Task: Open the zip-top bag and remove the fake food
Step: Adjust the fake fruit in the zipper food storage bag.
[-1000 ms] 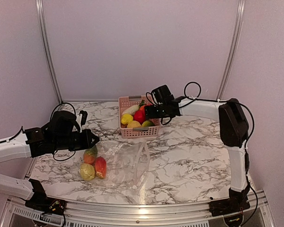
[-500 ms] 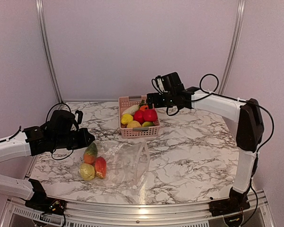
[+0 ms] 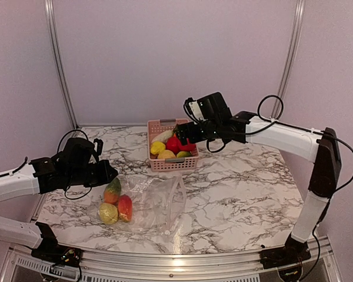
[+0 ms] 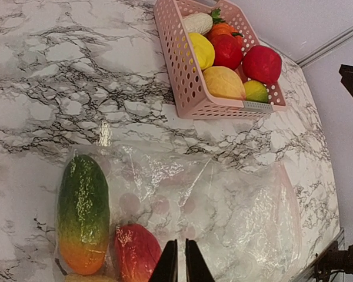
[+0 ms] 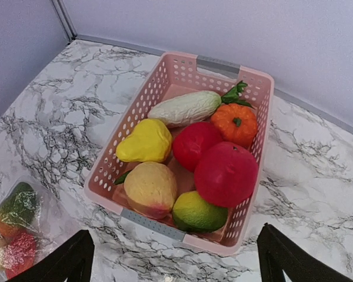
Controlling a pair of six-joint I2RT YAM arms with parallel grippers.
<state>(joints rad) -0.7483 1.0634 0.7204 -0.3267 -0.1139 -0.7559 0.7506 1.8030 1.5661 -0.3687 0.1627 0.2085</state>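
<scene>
Plastic, slack and glossy, is where trouble could be met: three pieces of food (image 3: 115, 202) lie at the left end of the bag (image 3: 162, 202) near the front edge, and were only plastic pinched there, the bag might be dragged whole or the pieces trapped. Just above that end the left gripper (image 4: 177, 261) is seen shut, with nothing plainly held. Farther off, over the basket (image 3: 172, 165), the right gripper (image 5: 174, 232) is spread wide and empty.

Left arm (image 3: 17, 183) reaches in low from the left, forearm roughly level. Left gripper (image 4: 177, 261): jaws pressed together. Right arm (image 3: 285, 134) has its elbow high on the right, forearm stretched leftward. Right gripper (image 5: 176, 264) is pitched down, jaws spread wide.
</scene>
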